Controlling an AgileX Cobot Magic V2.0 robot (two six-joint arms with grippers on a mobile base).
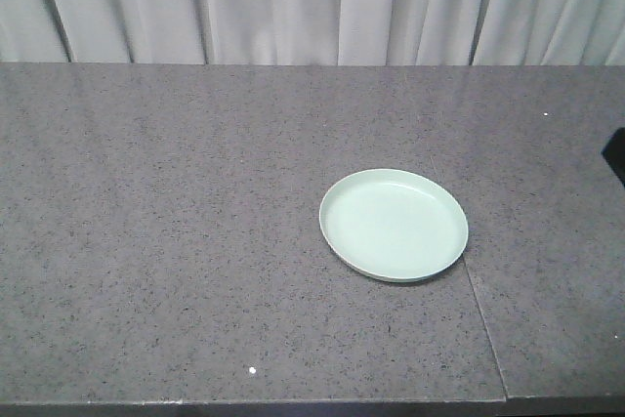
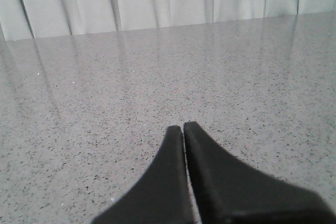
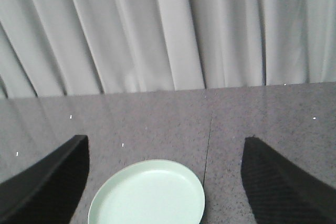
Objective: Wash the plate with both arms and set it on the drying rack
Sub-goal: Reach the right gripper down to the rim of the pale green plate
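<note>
A pale mint-green plate [image 1: 394, 224] lies flat on the grey speckled countertop [image 1: 176, 222], right of centre in the front view. The right wrist view shows the same plate [image 3: 149, 195] low in the frame, between and below the wide-apart black fingers of my right gripper [image 3: 165, 145], which is open and holds nothing. My left gripper [image 2: 182, 127] is shut with its two black fingers pressed together above bare counter; no plate appears in that view. The drying rack is out of view. Only a dark bit of my right arm shows in the front view, at the right border.
A thin seam [image 1: 483, 314] in the countertop runs just right of the plate. Pale curtains [image 1: 312, 2] hang behind the counter's far edge. A dark object [image 1: 615, 155] pokes in at the right border. The counter's front edge [image 1: 254, 403] runs along the bottom.
</note>
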